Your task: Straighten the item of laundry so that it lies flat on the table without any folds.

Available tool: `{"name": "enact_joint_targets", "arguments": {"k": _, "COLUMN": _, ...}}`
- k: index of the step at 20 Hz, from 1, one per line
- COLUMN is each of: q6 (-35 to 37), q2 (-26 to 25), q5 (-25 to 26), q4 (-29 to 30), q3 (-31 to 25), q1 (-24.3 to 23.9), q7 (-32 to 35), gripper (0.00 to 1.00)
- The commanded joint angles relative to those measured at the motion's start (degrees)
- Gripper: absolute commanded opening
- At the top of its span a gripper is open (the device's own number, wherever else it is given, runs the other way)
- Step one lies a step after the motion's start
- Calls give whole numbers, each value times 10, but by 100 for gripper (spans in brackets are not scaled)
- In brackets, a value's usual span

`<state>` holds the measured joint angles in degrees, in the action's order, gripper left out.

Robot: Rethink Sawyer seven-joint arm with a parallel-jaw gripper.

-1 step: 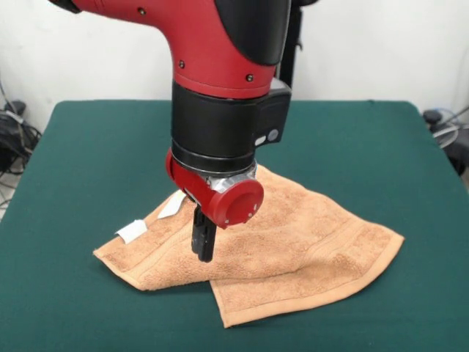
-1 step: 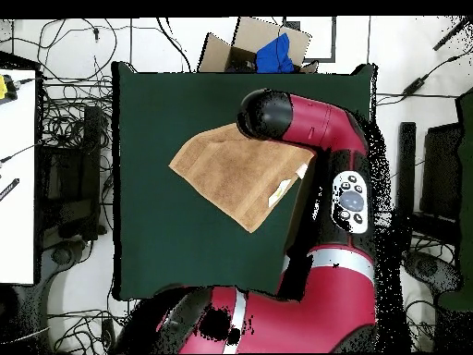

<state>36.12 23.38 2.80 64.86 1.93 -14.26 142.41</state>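
A: Front view first. Where's the pincer (image 1: 204,246)?

B: Above the towel (image 1: 293,249), at about 9 o'clock from the cloth's middle, fingers black and narrow. They look drawn together with the tips clear of the terry, with no layer pinched

A: How would you do this step well, then?

B: My judgement: catch only the top layer near the folded edge, lift low, and draw it outward toward 9 o'clock so the doubled part unrolls rather than drags the whole cloth across the bench (image 1: 88,147)

A: And the towel's look?

B: Orange-tan terry, woven border band along the 5 o'clock edge, folded over itself so one flap overlaps another. Two white label tags (image 1: 132,232) show at the 9 o'clock side

A: Overhead?

B: The towel (image 2: 236,171) lies as a skewed diamond, a little toward 12 o'clock from the centre of the green bench (image 2: 157,250). The arm (image 2: 314,125) covers its 2 o'clock corner, hiding the pincer
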Motion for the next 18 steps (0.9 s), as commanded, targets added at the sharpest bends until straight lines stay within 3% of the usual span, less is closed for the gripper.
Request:
{"name": "enact_joint_targets", "arguments": {"k": 1, "q6": -48, "q2": -22, "q5": 54, "q4": 102, "q3": -51, "q1": 5, "q7": -67, "gripper": 0}}
{"name": "enact_joint_targets", "arguments": {"k": 12, "q6": -66, "q2": -25, "q5": 76, "q4": 119, "q3": -55, "q1": 12, "q7": -35, "gripper": 0}}
{"name": "enact_joint_targets", "arguments": {"k": 18, "q6": -54, "q2": -24, "q5": 65, "q4": 141, "q3": -74, "q1": 0, "q7": -34, "gripper": 0}}
